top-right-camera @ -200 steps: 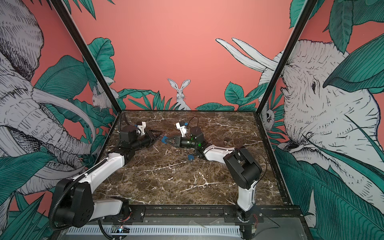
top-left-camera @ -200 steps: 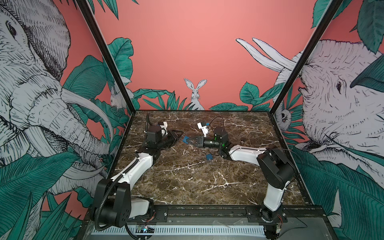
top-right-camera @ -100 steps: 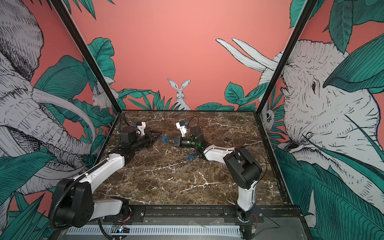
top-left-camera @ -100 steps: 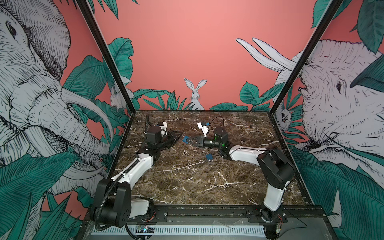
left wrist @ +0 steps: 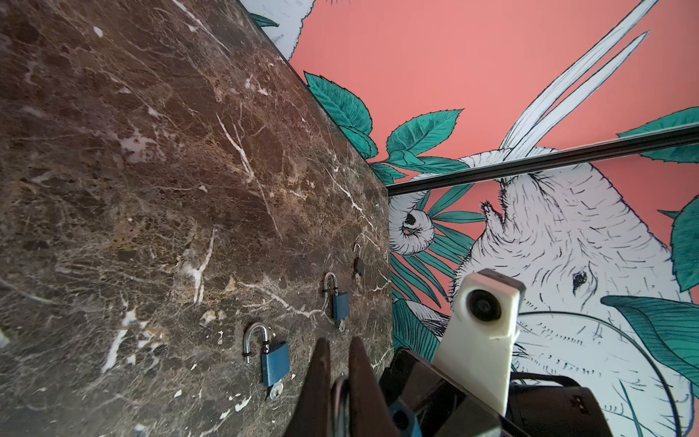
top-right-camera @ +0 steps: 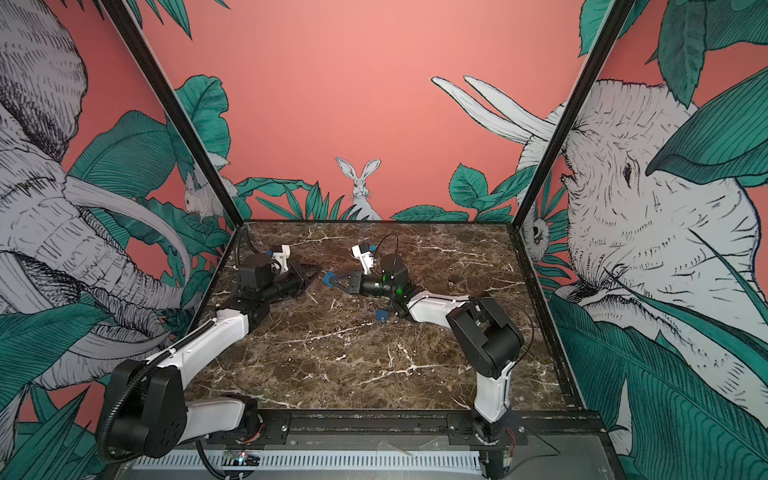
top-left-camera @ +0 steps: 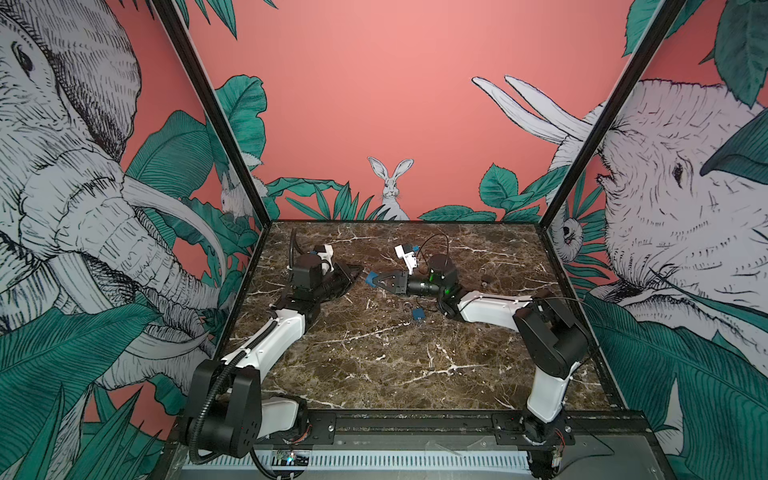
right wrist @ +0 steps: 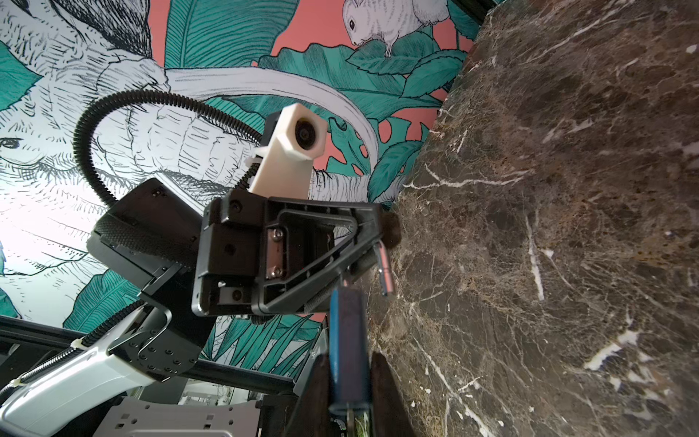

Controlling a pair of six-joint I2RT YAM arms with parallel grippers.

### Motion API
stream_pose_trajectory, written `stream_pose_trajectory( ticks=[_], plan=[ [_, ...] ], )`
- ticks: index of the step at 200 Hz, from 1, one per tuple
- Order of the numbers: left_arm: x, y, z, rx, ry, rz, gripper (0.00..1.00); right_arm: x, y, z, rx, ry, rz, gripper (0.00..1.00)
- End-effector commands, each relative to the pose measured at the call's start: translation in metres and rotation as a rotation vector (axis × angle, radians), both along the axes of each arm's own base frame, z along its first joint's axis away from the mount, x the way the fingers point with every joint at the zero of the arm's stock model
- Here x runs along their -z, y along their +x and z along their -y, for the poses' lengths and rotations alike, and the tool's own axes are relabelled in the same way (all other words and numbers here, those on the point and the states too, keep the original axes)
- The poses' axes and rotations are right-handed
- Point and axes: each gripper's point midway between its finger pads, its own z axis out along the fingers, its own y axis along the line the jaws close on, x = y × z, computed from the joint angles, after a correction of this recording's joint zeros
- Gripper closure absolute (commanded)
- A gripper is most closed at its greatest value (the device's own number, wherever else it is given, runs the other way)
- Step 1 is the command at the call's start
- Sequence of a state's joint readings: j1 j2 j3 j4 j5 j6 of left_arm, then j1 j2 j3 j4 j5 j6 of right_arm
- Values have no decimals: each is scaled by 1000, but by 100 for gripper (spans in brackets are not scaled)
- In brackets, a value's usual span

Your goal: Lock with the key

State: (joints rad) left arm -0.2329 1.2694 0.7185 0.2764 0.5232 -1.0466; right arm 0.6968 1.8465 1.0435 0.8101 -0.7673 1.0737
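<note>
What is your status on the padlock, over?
Right end effector shut on blue padlock. Left end effector shut on its open shackle. Spare padlocks lie on table, out of the way.

Your tabletop (top-left-camera: 374,374): brown marble look, white veins, smooth, slight sheen. Padlock (right wrist: 346,321) in the right gripper (right wrist: 348,361): blue painted body, satin; its shackle (right wrist: 384,270) is bright polished metal. Loose padlock (top-left-camera: 417,314) at 4 o'clock from it in a top view: same blue paint. Fingers (right wrist: 389,397): matt dark plastic. Camera mount (right wrist: 287,159): off-white matt plastic. Conduit (right wrist: 113,102): ribbed black plastic. Arm link (top-left-camera: 274,336): glossy white shell.
</note>
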Motion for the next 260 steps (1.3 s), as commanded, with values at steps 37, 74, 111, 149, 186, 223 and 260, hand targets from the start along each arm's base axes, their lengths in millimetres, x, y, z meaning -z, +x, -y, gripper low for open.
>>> stream_pose_trajectory(
  ticks=[37, 74, 111, 149, 186, 223, 260],
  plan=[
    [-38, -8, -2, 21, -10, 226, 97, -18, 19, 11, 86, 90, -90, 100],
    [-48, -12, 2, 55, -21, 301, 100, -4, 34, 14, 150, 96, -226, 100],
    [-58, -18, 11, 121, -55, 368, 100, 14, 47, 22, 216, 84, -372, 100],
    [-67, -24, 17, 173, -66, 415, 100, 23, 59, 30, 273, 72, -416, 100],
    [-79, -29, 23, 227, -90, 454, 100, 28, 67, 30, 292, 106, -446, 100],
    [-81, -34, 25, 252, -92, 465, 100, 26, 68, 31, 298, 107, -429, 100],
    [-76, -35, 29, 272, -94, 440, 100, 14, 70, 30, 292, 136, -392, 100]
  ],
)
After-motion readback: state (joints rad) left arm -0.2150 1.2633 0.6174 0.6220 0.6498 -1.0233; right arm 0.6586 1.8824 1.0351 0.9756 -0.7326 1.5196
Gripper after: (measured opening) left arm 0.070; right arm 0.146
